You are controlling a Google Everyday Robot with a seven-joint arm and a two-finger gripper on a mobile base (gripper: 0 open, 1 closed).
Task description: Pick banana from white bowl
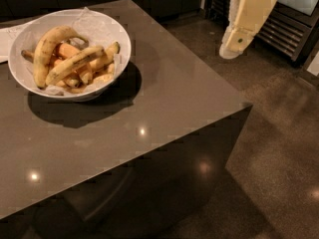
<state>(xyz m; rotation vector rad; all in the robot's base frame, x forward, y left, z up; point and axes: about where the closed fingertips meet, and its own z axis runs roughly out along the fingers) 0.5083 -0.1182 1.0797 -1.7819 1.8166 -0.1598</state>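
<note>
Yellow with brown speckles, the banana lies on a slant across the middle of the bowl, on top of the other fruit. Its upper end points toward the right rim and its lower end toward the front left. A bigger hooked banana curves just beside it on the left; whether the two touch I cannot tell. Short orange-toned pieces sit between and under them. Crinkled paper lines the bowl, which stands at the far left of the dark tabletop.

The gripper hangs at the upper right of the camera view, beyond the tabletop's right edge and over the floor, well apart from the bowl. Whether it is open or closed I cannot tell; it carries no banana.

The step in hand looks like the reach, with the task barely begun. To do it well, I judge the gripper should travel left over the tabletop above rim height. It should then come down on the banana's middle, closing across its width rather than along it. Aiming at the stretch clear of the hooked banana avoids dragging that neighbour, and a straight lift spares the paper and bowl.
</note>
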